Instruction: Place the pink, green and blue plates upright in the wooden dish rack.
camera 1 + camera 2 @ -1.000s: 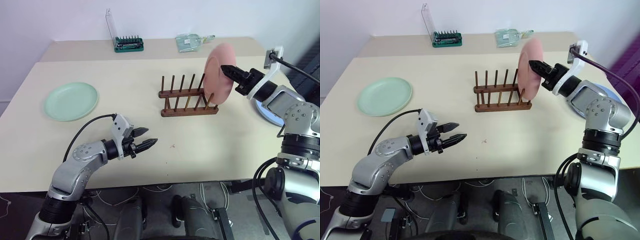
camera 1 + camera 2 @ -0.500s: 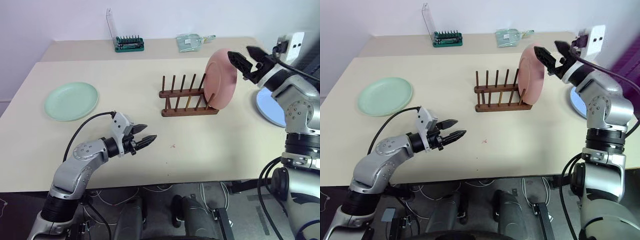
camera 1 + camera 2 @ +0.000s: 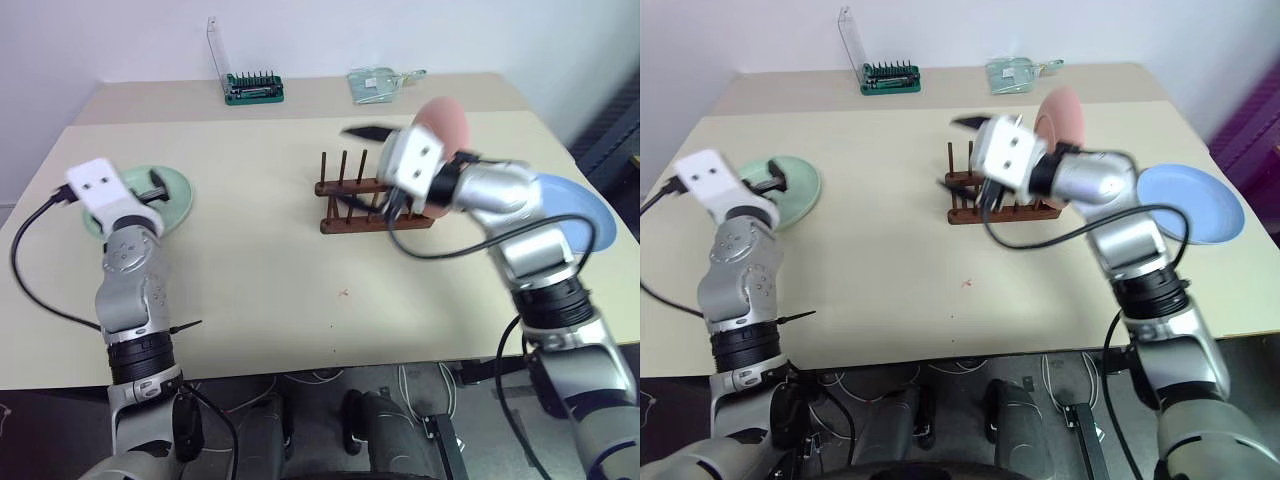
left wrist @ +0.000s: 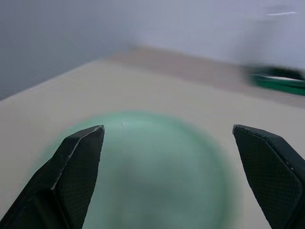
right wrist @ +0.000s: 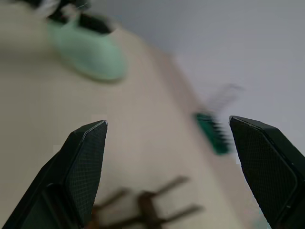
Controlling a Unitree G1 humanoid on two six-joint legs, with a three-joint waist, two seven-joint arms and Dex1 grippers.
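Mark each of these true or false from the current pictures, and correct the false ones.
1. The salmon pink round plate stands upright in the dark wooden peg rack. True.
2. The pale mint green round plate is already in the rack. False: it lies flat on the beige table, with the left tool in front of it.
3. The left tool's fingers are shut. False: they stand wide open.
4. The light blue round plate lies flat on the table, to the right of the rack. True.
5. The right tool holds the pink plate. False: it is open and holds nothing.
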